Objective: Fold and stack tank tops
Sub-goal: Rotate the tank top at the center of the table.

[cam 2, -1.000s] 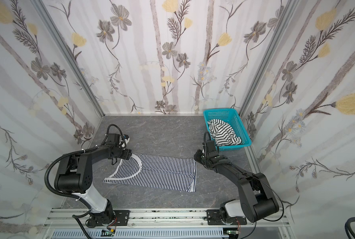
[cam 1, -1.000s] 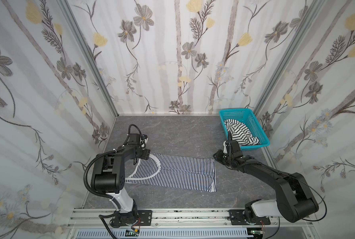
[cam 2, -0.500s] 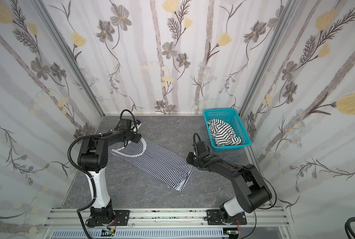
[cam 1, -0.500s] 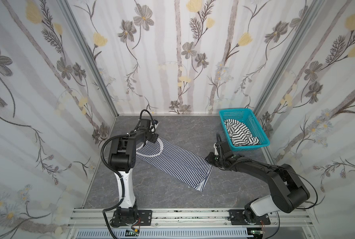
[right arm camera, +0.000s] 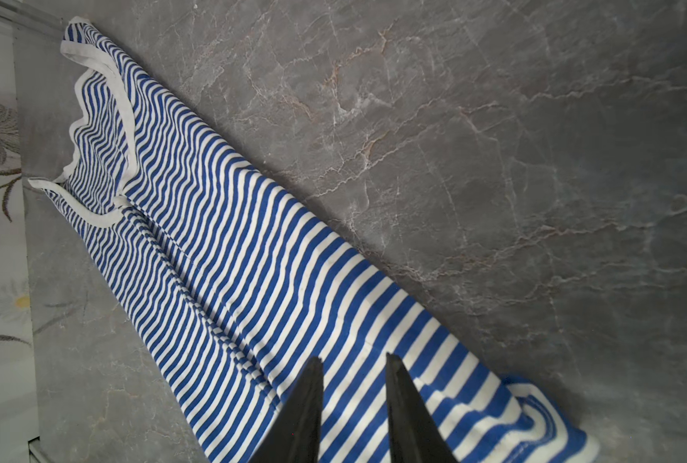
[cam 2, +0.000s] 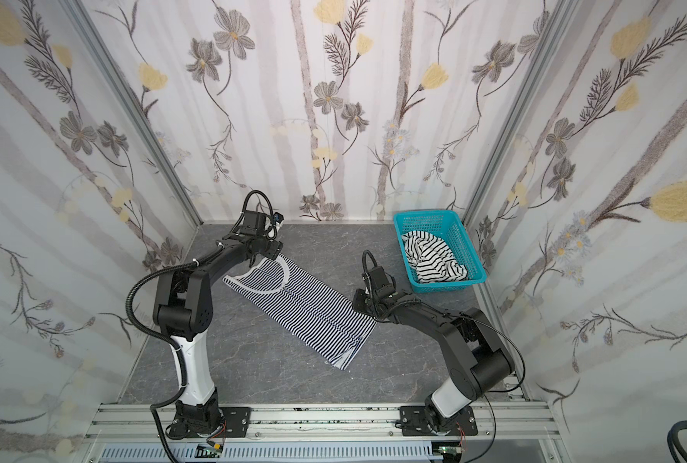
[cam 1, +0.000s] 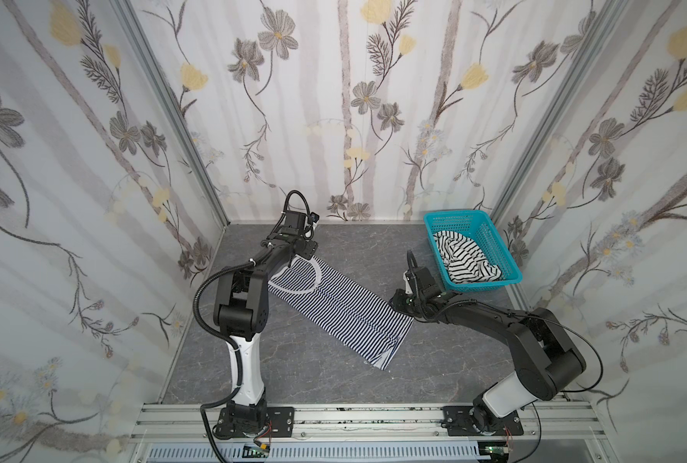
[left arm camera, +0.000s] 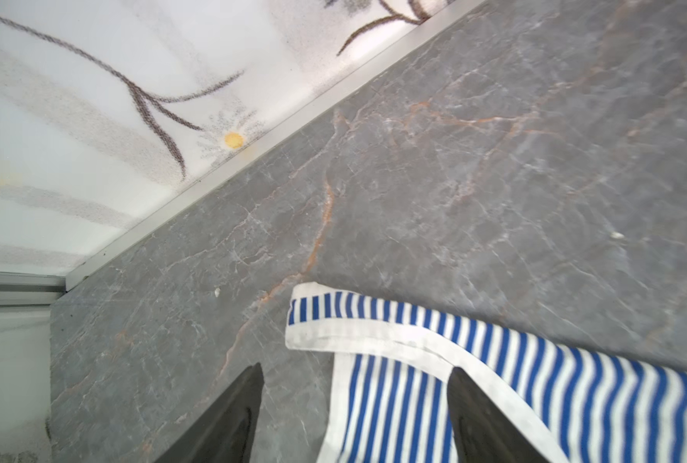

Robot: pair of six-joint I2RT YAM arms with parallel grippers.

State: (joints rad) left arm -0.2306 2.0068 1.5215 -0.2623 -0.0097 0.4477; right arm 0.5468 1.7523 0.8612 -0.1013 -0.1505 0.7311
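two tank tops: the fine navy-striped top [cam 1: 342, 308] lies flat, diagonal, mid-surface [cam 1: 293, 373]; the wide black-striped top [cam 1: 464, 260] sits crumpled in one teal basket [cam 1: 450, 216], far right. left tool [left arm camera: 356, 368] spread astride the navy top's strap; right tool [right arm camera: 354, 356] narrowly parted over its hem, grip unclear.

- A robot test cell of the lab kind, not a lived-in room: flat wall panels [cam 1: 354, 100] printed with flowers, joined by bare aluminium posts [cam 1: 173, 114].
- A left arm [cam 1: 241, 308] and a right arm [cam 1: 494, 320] are bolted to a slotted aluminium rail [cam 1: 374, 413] at the front.
- The grey marble-look surface [cam 1: 314, 385] carries a teal basket [cam 1: 482, 282], a home-style prop.
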